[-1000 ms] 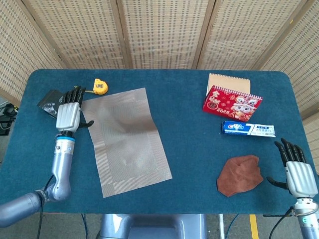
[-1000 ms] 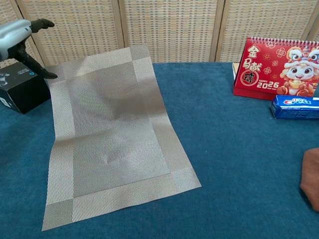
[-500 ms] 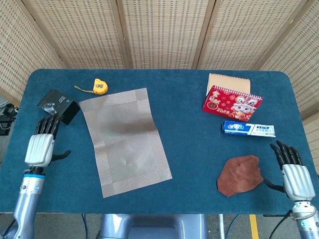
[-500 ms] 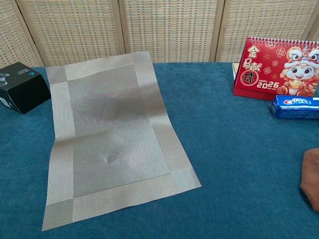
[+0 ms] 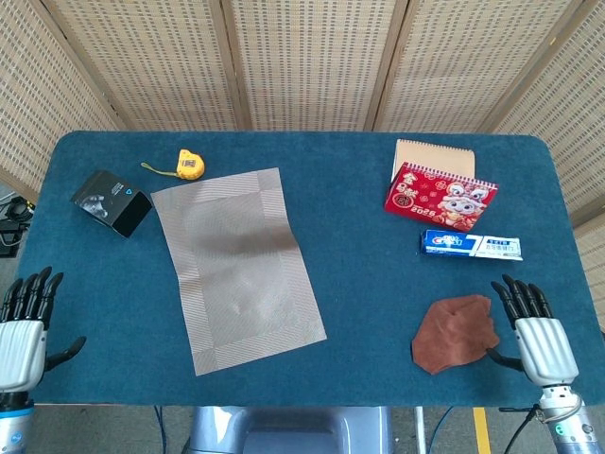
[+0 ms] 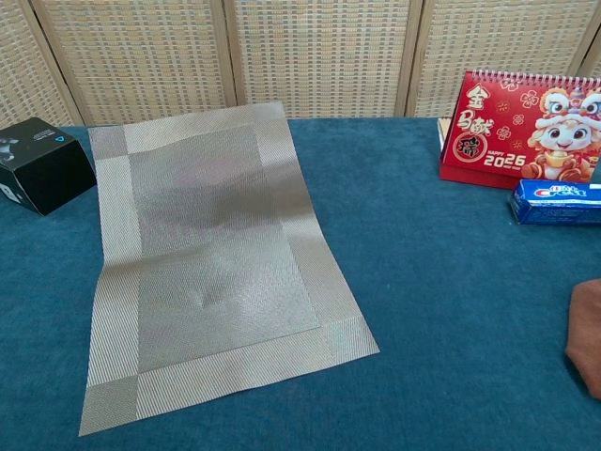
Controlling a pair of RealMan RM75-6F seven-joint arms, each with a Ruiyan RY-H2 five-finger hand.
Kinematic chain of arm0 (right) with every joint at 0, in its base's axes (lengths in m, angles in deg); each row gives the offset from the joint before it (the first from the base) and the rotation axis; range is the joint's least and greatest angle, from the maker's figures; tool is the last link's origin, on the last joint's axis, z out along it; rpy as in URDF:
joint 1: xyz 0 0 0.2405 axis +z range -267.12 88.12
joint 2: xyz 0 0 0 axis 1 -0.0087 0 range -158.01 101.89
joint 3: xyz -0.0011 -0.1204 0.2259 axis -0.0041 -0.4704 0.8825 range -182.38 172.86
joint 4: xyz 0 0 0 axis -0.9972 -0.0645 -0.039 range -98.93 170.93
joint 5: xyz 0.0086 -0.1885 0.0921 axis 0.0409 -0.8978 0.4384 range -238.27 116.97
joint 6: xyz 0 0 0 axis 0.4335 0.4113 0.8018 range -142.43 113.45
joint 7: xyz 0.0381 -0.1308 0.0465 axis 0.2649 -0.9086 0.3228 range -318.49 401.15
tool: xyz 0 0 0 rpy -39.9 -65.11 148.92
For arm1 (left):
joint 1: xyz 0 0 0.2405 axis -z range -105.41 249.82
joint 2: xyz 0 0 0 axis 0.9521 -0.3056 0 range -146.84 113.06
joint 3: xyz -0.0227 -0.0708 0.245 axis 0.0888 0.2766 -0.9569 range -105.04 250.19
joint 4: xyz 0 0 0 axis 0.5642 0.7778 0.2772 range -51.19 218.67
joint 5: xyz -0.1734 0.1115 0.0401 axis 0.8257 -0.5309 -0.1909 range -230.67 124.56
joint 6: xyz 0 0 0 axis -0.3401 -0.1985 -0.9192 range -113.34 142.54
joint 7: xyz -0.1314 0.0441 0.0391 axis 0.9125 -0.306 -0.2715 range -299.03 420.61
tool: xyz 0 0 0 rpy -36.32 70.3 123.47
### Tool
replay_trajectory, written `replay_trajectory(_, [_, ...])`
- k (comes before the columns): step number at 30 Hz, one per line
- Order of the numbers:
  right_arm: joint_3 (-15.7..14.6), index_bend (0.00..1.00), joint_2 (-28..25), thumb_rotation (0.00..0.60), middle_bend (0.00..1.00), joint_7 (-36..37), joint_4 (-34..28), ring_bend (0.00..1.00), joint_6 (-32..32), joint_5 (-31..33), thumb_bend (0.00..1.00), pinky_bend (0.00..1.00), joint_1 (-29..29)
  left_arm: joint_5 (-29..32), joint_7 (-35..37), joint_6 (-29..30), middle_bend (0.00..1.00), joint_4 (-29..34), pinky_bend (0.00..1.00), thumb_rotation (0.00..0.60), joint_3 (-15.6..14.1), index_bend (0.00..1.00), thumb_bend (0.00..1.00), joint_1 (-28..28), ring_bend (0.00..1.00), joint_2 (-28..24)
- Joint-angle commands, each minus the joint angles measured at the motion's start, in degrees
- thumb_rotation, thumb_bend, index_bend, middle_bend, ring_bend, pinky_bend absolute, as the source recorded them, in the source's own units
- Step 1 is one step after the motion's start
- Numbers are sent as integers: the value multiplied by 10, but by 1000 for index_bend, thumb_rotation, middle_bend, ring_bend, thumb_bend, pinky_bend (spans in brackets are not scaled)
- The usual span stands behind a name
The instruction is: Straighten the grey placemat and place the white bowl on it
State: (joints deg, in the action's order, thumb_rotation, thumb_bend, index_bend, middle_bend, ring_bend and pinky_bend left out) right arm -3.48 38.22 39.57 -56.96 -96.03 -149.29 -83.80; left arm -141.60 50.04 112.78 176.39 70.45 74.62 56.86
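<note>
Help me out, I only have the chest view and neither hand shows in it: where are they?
Observer: The left hand is at the near left corner of the table, fingers spread, well apart from the grey placemat.
Operator: And the right one?
Observer: The right hand is at the near right edge, holding nothing, close beside the brown cloth.
Operator: Any white bowl beyond the mat?
Observer: None shows in the head view; only a yellow tape measure lies there.

Left hand [image 5: 23,331] and right hand [image 5: 537,336] hover low, fingers spread, holding nothing.
</note>
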Motion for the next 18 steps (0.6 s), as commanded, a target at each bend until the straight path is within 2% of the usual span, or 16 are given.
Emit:
replay_trajectory(1, [-9,103,16,600,0,-12,5,0,6,-21,0,0,8,1,17,10,0,-8,0,600,4,0,108,-10,0,-5])
replay_trajectory(9, [-16,133,66,600,0,-91,-17,0,65,-45,0,0,48,19,53,-5,0,-37,0,600,15,0,108,-18,0,-6])
replay_trajectory(13, [-15,141,132,600,0,-151,-26,0,117,-39,0,0,77,19,75,-5,0,-45,0,600,21,0,109,-22,0,-10])
replay_trajectory(18, [-11,161,175,600,0,-173,-15,0,145,-24,0,0,93,19,84,-8,0,-46,0,600,24,0,108,-23,0,-12])
